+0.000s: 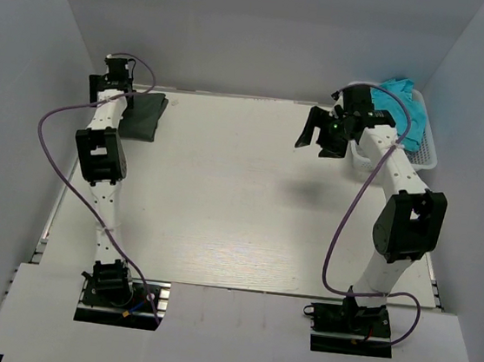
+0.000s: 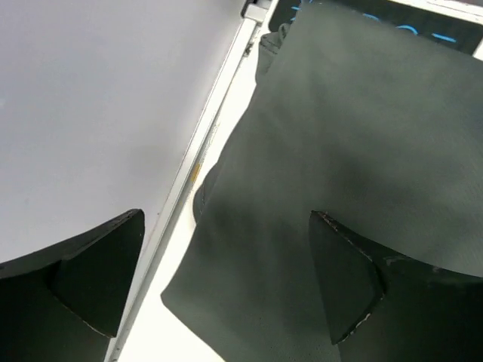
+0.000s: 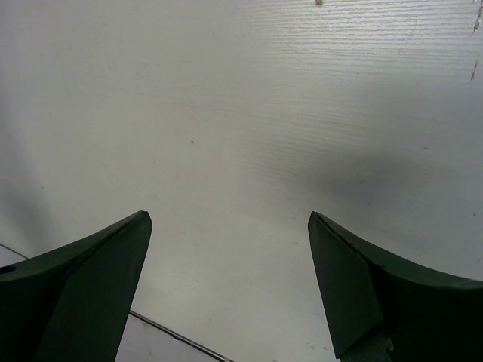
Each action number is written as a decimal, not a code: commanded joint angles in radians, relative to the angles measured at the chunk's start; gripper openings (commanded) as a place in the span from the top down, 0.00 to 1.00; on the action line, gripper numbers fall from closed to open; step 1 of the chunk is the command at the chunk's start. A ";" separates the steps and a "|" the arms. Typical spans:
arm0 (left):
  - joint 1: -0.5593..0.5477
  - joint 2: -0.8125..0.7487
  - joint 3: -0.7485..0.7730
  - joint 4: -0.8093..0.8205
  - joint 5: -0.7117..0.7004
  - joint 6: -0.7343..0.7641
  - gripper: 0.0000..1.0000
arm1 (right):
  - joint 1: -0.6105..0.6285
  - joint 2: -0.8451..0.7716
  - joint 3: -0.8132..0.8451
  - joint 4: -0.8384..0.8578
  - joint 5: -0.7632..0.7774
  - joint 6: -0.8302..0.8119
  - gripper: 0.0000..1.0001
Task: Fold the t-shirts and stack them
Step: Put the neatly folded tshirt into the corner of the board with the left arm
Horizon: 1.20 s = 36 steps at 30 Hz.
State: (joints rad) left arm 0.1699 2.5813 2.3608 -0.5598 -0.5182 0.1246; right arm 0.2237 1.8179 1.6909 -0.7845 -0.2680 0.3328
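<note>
A folded dark charcoal-grey t-shirt (image 1: 146,114) lies at the table's far left corner; it fills the left wrist view (image 2: 339,151). My left gripper (image 1: 113,72) hovers at its left edge, open and empty (image 2: 226,249). A turquoise-blue t-shirt (image 1: 402,106) is bunched in the white lattice basket (image 1: 423,154) at the far right. My right gripper (image 1: 318,130) is open and empty above bare table, just left of the basket; in the right wrist view (image 3: 230,241) only table shows between its fingers.
Grey walls close in the table at the back and both sides. The table's left edge rail (image 2: 204,143) runs beside the grey shirt. Purple cables (image 1: 56,125) loop along both arms.
</note>
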 commanded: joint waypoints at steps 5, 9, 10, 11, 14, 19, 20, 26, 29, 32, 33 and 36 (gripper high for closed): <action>0.005 -0.174 0.049 -0.119 0.019 -0.156 0.00 | -0.001 -0.080 0.001 0.005 0.026 0.017 0.10; -0.030 -0.358 -0.055 -0.251 0.092 -0.272 0.00 | -0.004 -0.162 -0.085 0.071 0.030 0.044 0.10; -0.041 -0.407 -0.098 -0.264 0.092 -0.308 0.00 | -0.001 -0.163 -0.102 0.083 0.026 0.051 0.10; -0.052 -0.458 -0.145 -0.264 0.171 -0.348 0.00 | -0.003 -0.202 -0.169 0.108 0.026 0.064 0.10; -0.127 -0.651 -0.361 -0.264 0.260 -0.445 0.00 | -0.004 -0.273 -0.265 0.139 0.050 0.092 0.10; -0.382 -0.930 -0.829 -0.157 0.394 -0.557 0.00 | 0.000 -0.422 -0.506 0.178 0.047 0.120 0.10; -0.421 -0.976 -0.901 -0.128 0.462 -0.574 0.00 | -0.003 -0.471 -0.532 0.185 0.050 0.136 0.10; -0.593 -1.329 -1.323 -0.035 0.494 -0.623 0.00 | -0.003 -0.698 -0.763 0.275 0.072 0.172 0.10; -0.616 -1.463 -1.386 -0.023 0.457 -0.623 0.00 | -0.001 -0.767 -0.833 0.300 0.076 0.193 0.10; -0.625 -1.478 -1.387 -0.034 0.423 -0.612 0.00 | -0.001 -0.792 -0.850 0.320 0.075 0.193 0.10; -0.626 -1.478 -1.387 -0.049 0.414 -0.612 0.00 | -0.006 -0.792 -0.852 0.323 0.070 0.193 0.10; -0.635 -1.466 -1.376 -0.058 0.426 -0.612 0.00 | -0.003 -0.776 -0.847 0.327 0.078 0.209 0.10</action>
State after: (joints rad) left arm -0.4511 1.1053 0.9672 -0.6220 -0.0765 -0.4797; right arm 0.2237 1.0370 0.8520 -0.5163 -0.2043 0.5194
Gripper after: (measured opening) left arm 0.995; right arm 0.904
